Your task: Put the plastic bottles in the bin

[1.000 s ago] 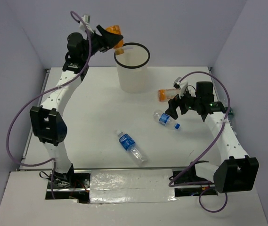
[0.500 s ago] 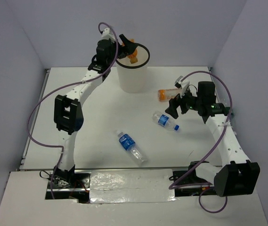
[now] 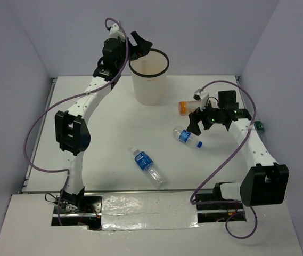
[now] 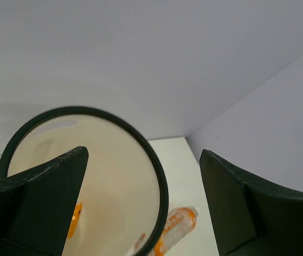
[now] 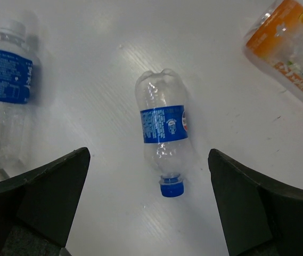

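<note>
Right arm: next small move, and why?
Probably lower the right gripper straight down over the blue-capped bottle: its jaws stand open, and the bottle lies untouched on the table, framed between them in the wrist view.

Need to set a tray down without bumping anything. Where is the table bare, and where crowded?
Bare: the table stretch bordered by the left arm, the bin and the near clear bottle. Crowded: right of the bin, where the orange bottle, a second clear bottle and the right arm's open jaws sit close together.
</note>
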### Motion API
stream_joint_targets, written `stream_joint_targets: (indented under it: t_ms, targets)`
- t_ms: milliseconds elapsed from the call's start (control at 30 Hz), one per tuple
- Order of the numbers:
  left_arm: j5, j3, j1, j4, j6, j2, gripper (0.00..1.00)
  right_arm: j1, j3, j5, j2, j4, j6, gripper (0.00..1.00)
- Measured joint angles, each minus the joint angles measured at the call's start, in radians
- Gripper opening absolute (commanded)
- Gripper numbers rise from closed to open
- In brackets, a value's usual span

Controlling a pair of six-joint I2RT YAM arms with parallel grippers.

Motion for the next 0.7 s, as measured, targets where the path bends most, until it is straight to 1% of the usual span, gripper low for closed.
stream_joint_targets:
  t_ms: [133,200,233,267,333,433,500,600,700]
  targets:
    - [0.011,-0.152,0.017,-0.041,0.034,-0.153,1.0,0.01,0.025,0.016,0.074,-0.073,-0.085,1.0]
    - [0.031,-0.225,0.043,-0.072,0.051,-0.25,0.99,0.027,0.026,0.038,0.108,-0.095,-0.114,1.0]
    - [0.062,-0.253,0.057,-0.103,0.059,-0.286,0.99,0.037,0.026,0.048,0.126,-0.104,-0.124,1.0]
    - [0.064,-0.315,0.105,-0.106,0.059,-0.388,0.99,0.05,0.026,0.066,0.153,-0.112,-0.139,1.0]
    - [0.09,-0.41,0.167,-0.111,0.071,-0.505,0.99,0.071,0.035,0.09,0.191,-0.123,-0.148,1.0]
    - [0.108,-0.587,0.245,-0.164,0.079,-0.692,0.99,0.108,0.066,0.129,0.27,-0.123,-0.161,1.0]
    - [0.116,-0.705,0.272,-0.187,0.081,-0.801,0.99,0.132,0.079,0.159,0.313,-0.123,-0.164,0.99]
    - [0.132,-0.876,0.286,-0.228,0.077,-0.922,0.99,0.166,0.088,0.204,0.369,-0.122,-0.171,0.95]
    - [0.137,-1.023,0.296,-0.264,0.068,-0.995,0.99,0.19,0.091,0.24,0.418,-0.115,-0.172,0.89]
